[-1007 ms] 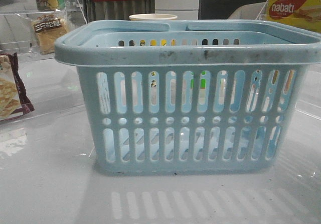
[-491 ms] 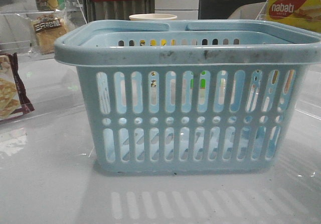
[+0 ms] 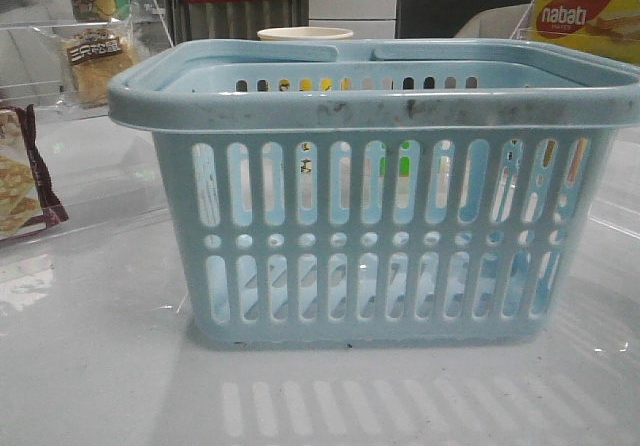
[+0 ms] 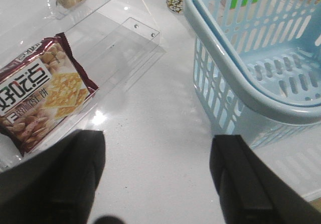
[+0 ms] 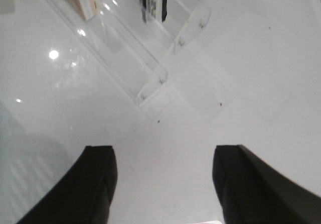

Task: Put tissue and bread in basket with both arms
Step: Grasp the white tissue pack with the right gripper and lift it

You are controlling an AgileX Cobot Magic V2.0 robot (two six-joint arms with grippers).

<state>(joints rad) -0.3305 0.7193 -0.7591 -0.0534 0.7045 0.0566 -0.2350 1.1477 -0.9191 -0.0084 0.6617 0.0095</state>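
Both grippers spread wide and empty over the white table; basket stands central.

Far left, a maroon-edged cracker packet (image 3: 22, 181) leans upright in a clear acrylic holder; behind it the bread (image 3: 95, 61) stands upright on a clear acrylic shelf (image 4: 118, 48). Left gripper (image 4: 158, 176) hovers over bare tabletop, jaws wide apart, gripping nothing. The light-blue basket (image 3: 375, 116) sits centre, its floor bare. Yellow Nabati box (image 3: 585, 16) at rear right. Right gripper (image 5: 163, 184) likewise spread, empty. Tissue not identifiable.
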